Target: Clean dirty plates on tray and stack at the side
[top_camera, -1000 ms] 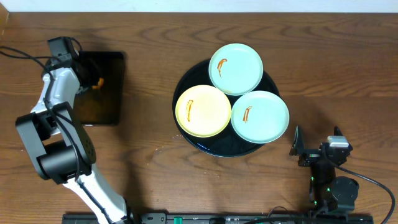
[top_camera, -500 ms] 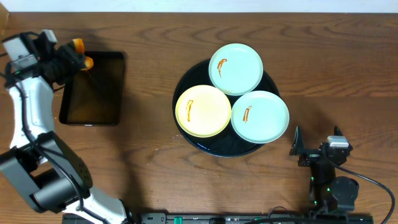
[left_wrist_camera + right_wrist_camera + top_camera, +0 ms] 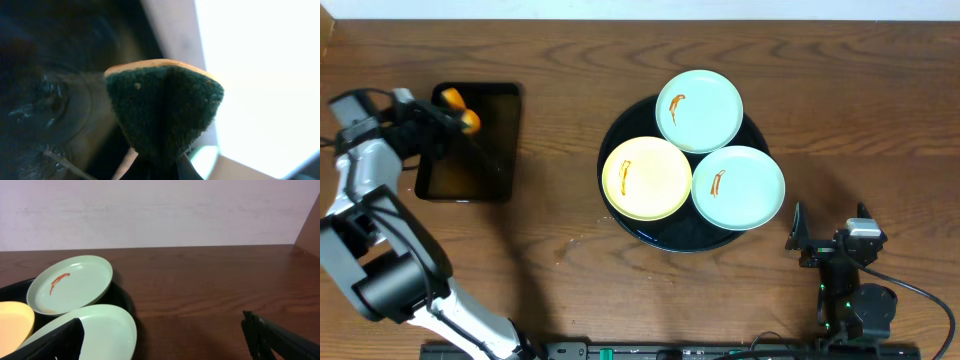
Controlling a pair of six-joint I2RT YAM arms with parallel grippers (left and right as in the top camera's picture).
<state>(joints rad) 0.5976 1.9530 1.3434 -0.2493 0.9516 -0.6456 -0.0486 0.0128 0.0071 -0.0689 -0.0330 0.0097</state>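
Three plates lie on the round black tray [image 3: 625, 222]: a mint-blue plate [image 3: 699, 109] at the back, a yellow plate [image 3: 646, 178] at the left and a mint-blue plate [image 3: 738, 187] at the right, each with an orange-brown streak. My left gripper [image 3: 450, 112] is shut on a sponge [image 3: 458, 108], orange with a dark green scrub face [image 3: 165, 112], above the back of the rectangular black tray [image 3: 485, 160]. My right gripper [image 3: 828, 236] is open and empty, right of the round tray. The right wrist view shows the back plate [image 3: 70, 283], the right plate [image 3: 107, 330] and the yellow plate's edge [image 3: 15, 320].
The rectangular black tray lies at the far left of the wooden table [image 3: 560, 60]. Bare wood stretches to the right of the round tray [image 3: 210, 295].
My left arm has swung from over the rectangular tray out to the left and back, lifting the sponge off it. The plates and the right arm have not moved.
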